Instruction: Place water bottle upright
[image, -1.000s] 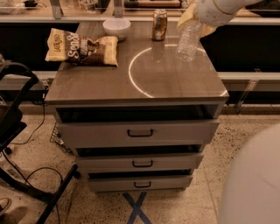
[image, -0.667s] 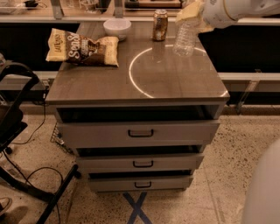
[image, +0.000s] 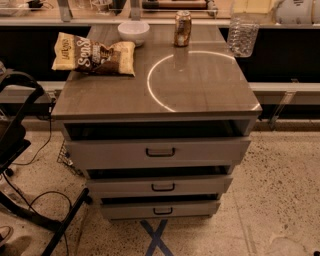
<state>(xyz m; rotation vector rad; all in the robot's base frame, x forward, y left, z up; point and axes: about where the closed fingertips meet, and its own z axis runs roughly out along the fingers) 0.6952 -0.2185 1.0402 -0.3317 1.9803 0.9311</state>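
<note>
You are looking at the water bottle (image: 243, 37) hanging upright at the far right corner of the counter (image: 200, 90). It is showing as a clear ribbed plastic body, narrower at the base, with the dark background showing through it. Its upper part is running up into the pale yellow claw (image: 247, 7) at the top edge of the view. The claw is clamping the bottle from the side, though most of the claw is being cut off by the frame. The white arm housing (image: 296, 10) is sitting just to the right of it.

The bottle's base is hovering above the counter's right edge, with much of it lying past that edge, so it is not resting on the surface.

The brownish can (image: 182, 29) is standing upright on the far side, well to the left of the bottle. A white bowl (image: 133, 31) is sitting farther left, and a chip bag (image: 95, 54) is lying flat at the far left corner.

A thin white ring (image: 148, 85) is marking the middle of the counter, and the surface inside it and along the near edge is lying bare. You are seeing open room between the can and the right edge.

Below, three drawers (image: 160, 150) are standing slightly pulled out.
</note>
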